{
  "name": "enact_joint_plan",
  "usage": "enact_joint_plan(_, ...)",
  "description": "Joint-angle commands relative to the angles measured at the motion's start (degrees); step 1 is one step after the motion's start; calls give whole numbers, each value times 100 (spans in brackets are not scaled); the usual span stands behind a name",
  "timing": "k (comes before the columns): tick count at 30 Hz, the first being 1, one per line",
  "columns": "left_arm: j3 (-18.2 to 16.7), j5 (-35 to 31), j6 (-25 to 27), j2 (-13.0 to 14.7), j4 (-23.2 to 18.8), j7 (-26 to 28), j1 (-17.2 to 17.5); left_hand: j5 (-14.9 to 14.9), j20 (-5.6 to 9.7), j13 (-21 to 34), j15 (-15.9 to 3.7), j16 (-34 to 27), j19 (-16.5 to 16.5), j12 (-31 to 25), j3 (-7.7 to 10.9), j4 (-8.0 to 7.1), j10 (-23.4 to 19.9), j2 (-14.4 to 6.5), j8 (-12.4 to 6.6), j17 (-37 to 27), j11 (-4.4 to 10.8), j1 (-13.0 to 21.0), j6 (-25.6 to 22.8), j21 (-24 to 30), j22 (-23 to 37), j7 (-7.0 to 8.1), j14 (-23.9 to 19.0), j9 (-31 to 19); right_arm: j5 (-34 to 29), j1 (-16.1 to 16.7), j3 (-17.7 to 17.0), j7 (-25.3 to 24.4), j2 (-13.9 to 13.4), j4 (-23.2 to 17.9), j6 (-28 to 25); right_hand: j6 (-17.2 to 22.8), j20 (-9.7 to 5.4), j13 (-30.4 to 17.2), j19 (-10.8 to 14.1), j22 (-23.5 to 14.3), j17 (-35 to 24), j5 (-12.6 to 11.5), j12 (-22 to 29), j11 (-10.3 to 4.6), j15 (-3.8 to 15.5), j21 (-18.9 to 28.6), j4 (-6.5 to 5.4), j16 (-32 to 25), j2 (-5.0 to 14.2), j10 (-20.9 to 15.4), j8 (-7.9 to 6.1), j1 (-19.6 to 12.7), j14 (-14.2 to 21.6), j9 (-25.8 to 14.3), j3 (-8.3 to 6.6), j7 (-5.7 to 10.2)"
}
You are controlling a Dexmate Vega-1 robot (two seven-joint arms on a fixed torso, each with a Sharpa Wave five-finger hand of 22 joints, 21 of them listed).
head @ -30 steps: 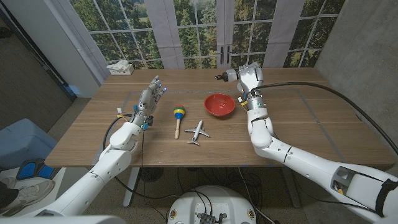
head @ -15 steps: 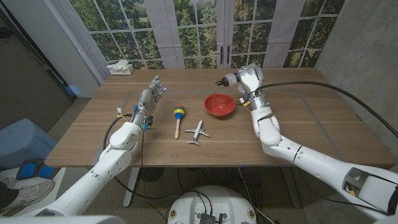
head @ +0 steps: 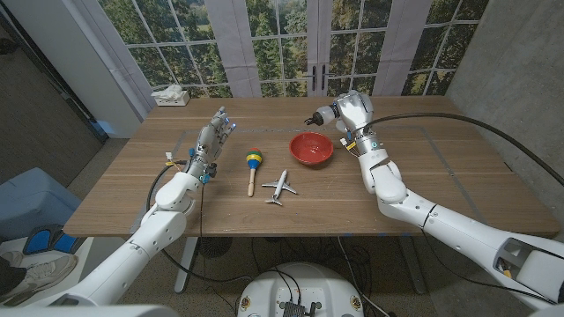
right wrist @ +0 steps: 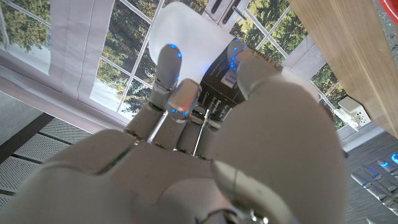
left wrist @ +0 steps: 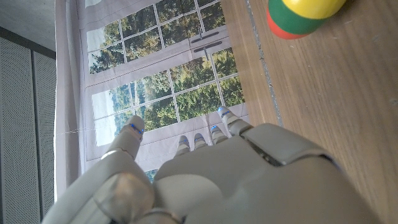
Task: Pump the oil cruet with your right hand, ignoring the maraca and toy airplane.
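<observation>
Right robot hand (head: 345, 112) is up off the surface (head: 449, 180) near its far edge, just behind and to the right of the red bowl (head: 311, 148), fingers curled around the oil cruet (head: 312, 114). Most of the cruet is hidden by the fingers in the head view; 1 dark tip pokes out toward the robot's left, above the bowl's far side. Right wrist view: fingers (right wrist: 166, 68) wrap a white body with a dark part (right wrist: 186, 31).

Left robot hand (head: 211, 139) sits well apart on the left side of the surface, fingers straight and spread, holding nothing; same in the left wrist view (left wrist: 249, 177).

Maraca (head: 253, 167) lies between the left robot hand and the toy airplane (head: 280, 186), both in front of the bowl, neither touched. Maraca head (left wrist: 301, 15) shows in the left wrist view. White box (head: 170, 96) at the far left corner.
</observation>
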State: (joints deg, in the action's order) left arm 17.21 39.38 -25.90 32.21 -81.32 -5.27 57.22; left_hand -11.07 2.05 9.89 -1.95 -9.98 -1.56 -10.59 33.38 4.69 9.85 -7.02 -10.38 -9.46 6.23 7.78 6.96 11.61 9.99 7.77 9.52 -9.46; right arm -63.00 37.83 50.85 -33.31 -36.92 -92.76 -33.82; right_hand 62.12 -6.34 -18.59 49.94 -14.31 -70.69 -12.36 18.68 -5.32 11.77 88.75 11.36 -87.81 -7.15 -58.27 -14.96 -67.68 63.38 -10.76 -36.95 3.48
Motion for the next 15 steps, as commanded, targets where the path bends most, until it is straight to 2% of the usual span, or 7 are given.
enact_joint_plan(1, 2, 16, 8, -8, 60, -36, -55, -14, 303, 14, -470, -7, -31, -10, 33, 10, 264, -304, 11, -11, -30, 7, 27, -25, 18, 25, 419, -31, 105, 67, -175, -107, 76, 26, 182, 650, -629, -723, 57, 19, -8, -46, 15, -6, 77, -16, -58, -19, 881, -98, -6, -975, 86, -18, -50, -103)
enact_joint_plan(3, 7, 11, 7, -10, 83, -51, -79, -13, 304, 14, -472, -6, -30, -10, 33, 11, 264, -301, 10, -10, -28, 7, 28, -26, 18, 23, 421, -31, 126, 80, -193, -174, 118, 59, 170, 613, -629, -741, 64, 44, -7, -73, 8, 21, 76, -19, -62, -14, 861, -94, 22, -998, 96, -20, -50, -117)
enact_joint_plan(8, 16, 17, 17, -16, 125, -83, -129, -12, 304, 14, -481, -7, -29, -11, 31, 13, 262, -294, 10, -9, -26, 7, 32, -26, 18, 27, 419, -31, 262, 114, -259, -382, 140, 110, 259, 484, -629, -799, 77, 95, 1, -126, -25, -22, 71, -13, -116, 13, 854, -28, 101, -991, 97, -33, -25, -87)
enact_joint_plan(12, 27, 6, 30, -22, 153, -91, -170, -10, 302, 14, -479, -7, -30, -11, 30, 15, 263, -289, 8, -9, -20, 8, 30, -26, 18, 27, 416, -31, 381, 149, -316, -461, 209, 121, 229, 292, -622, -872, 21, 163, 14, -151, -128, -182, 67, -5, -209, 85, 895, 134, 198, -883, 49, -67, 62, 80)
enact_joint_plan(15, 37, 14, 57, -22, 164, -108, -200, -10, 300, 14, -478, -7, -29, -11, 29, 17, 262, -286, 7, -8, -21, 8, 30, -26, 18, 26, 416, -31, 390, 154, -317, -508, 271, 171, 133, 89, -621, -900, -23, 194, 16, -115, -223, -219, 66, 5, -253, 130, 931, 273, 274, -774, 4, -87, 136, 93)
